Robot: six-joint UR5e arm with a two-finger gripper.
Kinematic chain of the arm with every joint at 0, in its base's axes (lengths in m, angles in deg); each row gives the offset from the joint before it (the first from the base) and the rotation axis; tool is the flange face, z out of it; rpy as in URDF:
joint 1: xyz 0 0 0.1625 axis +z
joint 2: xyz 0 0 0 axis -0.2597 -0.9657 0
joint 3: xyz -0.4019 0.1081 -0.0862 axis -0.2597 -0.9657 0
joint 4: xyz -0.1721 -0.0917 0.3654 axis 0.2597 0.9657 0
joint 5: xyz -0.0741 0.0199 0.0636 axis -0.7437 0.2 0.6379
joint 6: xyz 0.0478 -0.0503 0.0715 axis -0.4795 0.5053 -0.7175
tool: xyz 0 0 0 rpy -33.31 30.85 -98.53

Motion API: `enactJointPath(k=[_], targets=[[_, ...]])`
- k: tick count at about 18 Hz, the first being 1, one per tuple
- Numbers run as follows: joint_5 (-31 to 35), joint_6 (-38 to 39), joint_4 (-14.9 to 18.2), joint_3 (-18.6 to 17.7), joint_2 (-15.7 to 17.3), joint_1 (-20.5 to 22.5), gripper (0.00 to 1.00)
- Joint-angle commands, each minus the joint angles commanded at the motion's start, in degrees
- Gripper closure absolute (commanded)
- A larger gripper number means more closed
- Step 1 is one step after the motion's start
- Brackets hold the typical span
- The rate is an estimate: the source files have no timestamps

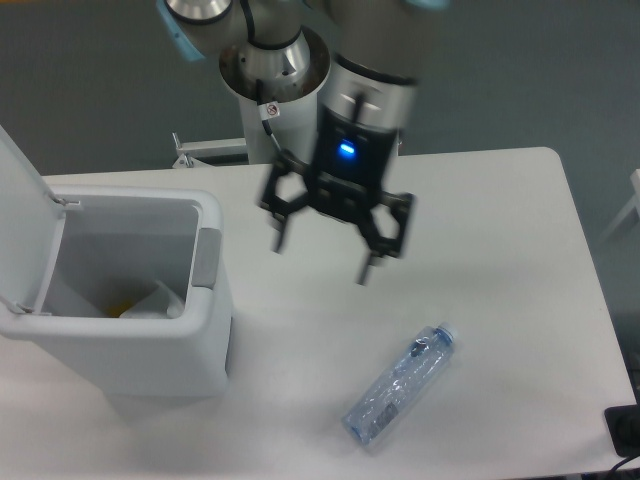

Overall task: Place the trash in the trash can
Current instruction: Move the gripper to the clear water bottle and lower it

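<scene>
I am holding my gripper above the white table with its two fingers spread wide apart and nothing between them (a blue light is glowing on its body). Below it and a little to its left, the crushed bottle is lying flat on the table, cap end nearer me. Farther off to its right, the trash can is standing with its lid up, a white wrapper lying inside.

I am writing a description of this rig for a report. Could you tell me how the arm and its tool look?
The arm is silver-grey metal with light blue joint caps. Its wrist section is black and carries a glowing blue light. The tool is black, with two open-frame linkage fingers ending in slim tips. A thin cable with a small red-and-white label runs down the pale mounting column behind.
</scene>
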Motion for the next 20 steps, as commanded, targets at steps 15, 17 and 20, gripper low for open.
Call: enactJointPath(k=[15, 17, 20], targets=[[14.9, -1.7, -0.1, 4.7, -13.3, -2.8, 0.00], [15.7, -2.5, -0.3, 4.7, -14.6, -3.1, 0.00], [20.4, -4.8, -0.1, 5.1, -17.7, -5.4, 0.00]])
